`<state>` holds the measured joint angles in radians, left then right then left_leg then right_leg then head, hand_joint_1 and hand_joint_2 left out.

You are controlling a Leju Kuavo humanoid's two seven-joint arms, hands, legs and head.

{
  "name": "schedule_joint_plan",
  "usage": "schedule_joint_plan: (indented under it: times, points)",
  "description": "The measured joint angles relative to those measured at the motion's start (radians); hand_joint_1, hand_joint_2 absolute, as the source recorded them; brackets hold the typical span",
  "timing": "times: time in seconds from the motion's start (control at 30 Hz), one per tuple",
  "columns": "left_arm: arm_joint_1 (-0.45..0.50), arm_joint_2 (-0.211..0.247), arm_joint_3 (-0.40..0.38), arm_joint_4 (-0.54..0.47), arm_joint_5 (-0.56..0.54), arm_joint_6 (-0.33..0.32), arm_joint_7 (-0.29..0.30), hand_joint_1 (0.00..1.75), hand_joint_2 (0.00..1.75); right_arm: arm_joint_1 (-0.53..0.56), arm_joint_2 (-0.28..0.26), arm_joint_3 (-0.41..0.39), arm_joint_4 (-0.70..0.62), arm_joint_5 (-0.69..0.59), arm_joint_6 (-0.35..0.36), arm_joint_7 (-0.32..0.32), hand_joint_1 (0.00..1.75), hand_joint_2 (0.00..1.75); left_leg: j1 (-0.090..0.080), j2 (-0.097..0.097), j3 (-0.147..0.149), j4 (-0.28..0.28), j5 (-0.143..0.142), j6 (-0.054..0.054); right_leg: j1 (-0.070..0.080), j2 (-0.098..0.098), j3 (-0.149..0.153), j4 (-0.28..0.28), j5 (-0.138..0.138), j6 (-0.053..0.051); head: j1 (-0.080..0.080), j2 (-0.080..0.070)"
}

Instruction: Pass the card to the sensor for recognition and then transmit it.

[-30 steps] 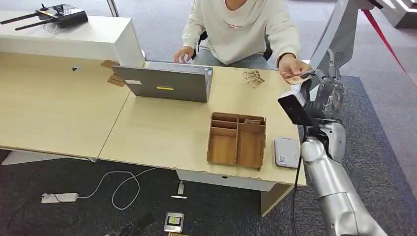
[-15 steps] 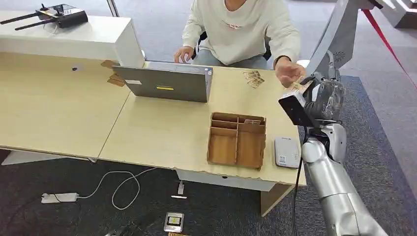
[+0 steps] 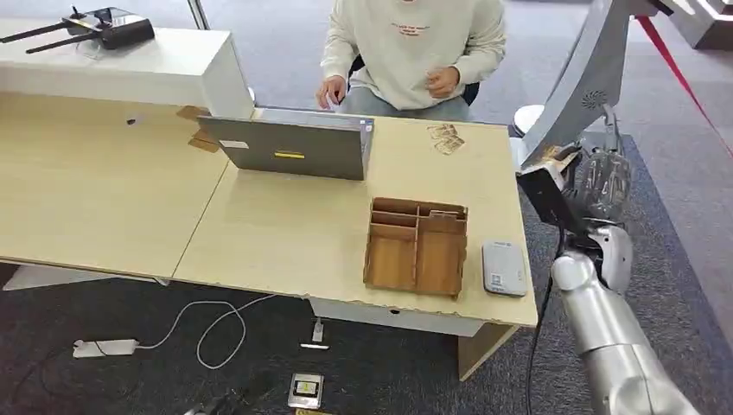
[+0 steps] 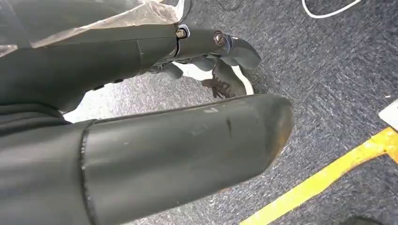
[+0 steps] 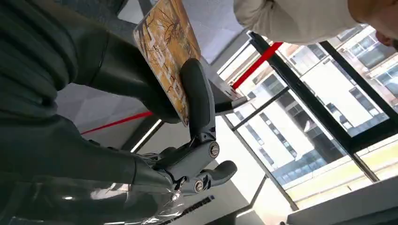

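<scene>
My right hand (image 3: 598,180) is raised beside the desk's right edge and pinches a yellow-brown patterned card (image 3: 554,156). Up close, the card (image 5: 165,52) sits between the thumb and a dark finger (image 5: 199,96). The white card sensor (image 3: 504,268) lies flat on the desk near its front right corner, below and to the left of that hand. A person in a cream sweater (image 3: 413,41) sits behind the desk with both hands drawn in. My left hand (image 4: 183,150) hangs over the grey carpet with nothing in it.
A wooden divided tray (image 3: 417,246) stands left of the sensor. An open grey laptop (image 3: 294,145) sits mid-desk, and several loose cards (image 3: 444,138) lie near the far edge. A grey curved post (image 3: 581,73) rises right behind my right hand.
The person let go of the card and pulled the arm back to the chest. My right hand, keeping the card, moved right, away from the desk edge.
</scene>
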<state>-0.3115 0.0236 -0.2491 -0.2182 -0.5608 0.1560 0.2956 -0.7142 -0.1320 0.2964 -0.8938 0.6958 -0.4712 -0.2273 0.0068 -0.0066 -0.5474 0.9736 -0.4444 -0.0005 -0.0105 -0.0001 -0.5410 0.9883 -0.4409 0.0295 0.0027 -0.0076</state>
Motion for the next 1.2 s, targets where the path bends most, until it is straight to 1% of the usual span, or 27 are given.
schedule_joint_plan:
  times: [0.1,0.2,0.33,0.43,0.83,1.2]
  points:
    - [0.006,0.001,0.0,0.0,0.0,0.003,0.0,0.0,0.0,0.028,-0.036,-0.024,0.029,0.002,0.02,-0.003,1.75,1.75,0.0,-0.001,-0.001,0.0,0.0,0.0,0.0,0.0,0.0,0.0,0.0,0.0,0.0,0.0]
    - [0.008,0.002,0.0,0.0,0.006,0.006,-0.002,0.0,0.0,0.079,-0.068,-0.038,0.045,0.013,0.062,0.003,1.75,1.75,0.0,0.0,0.0,0.0,-0.001,0.0,0.0,0.0,0.0,0.0,0.0,0.0,0.0,0.0]
    - [0.018,0.009,0.0,0.0,0.018,0.016,-0.01,0.0,0.0,0.143,-0.089,-0.039,0.051,0.041,0.115,0.034,1.75,1.75,0.0,0.0,-0.001,0.0,-0.001,0.0,0.0,0.0,0.0,0.0,0.0,0.0,0.0,0.0]
    - [0.022,0.01,0.0,0.0,0.021,0.02,-0.013,0.0,0.0,0.169,-0.099,-0.039,0.052,0.054,0.136,0.049,1.75,1.75,0.0,0.0,-0.001,0.0,-0.001,0.0,0.0,0.0,0.0,0.0,0.0,0.0,0.0,0.0]
    - [0.027,0.01,0.001,0.0,0.011,0.02,-0.016,0.0,0.0,0.205,-0.107,-0.034,0.056,0.065,0.164,0.054,1.75,1.75,0.0,0.001,-0.001,0.0,0.0,0.0,0.0,0.0,0.0,0.0,0.0,0.0,0.0,0.0]
    - [0.022,0.008,0.0,0.0,-0.019,0.008,-0.011,0.0,0.0,0.216,-0.071,-0.021,0.011,0.089,0.188,0.078,1.75,1.75,0.0,0.001,-0.001,0.0,0.0,0.0,0.0,0.0,0.0,0.0,0.0,0.0,0.0,0.0]
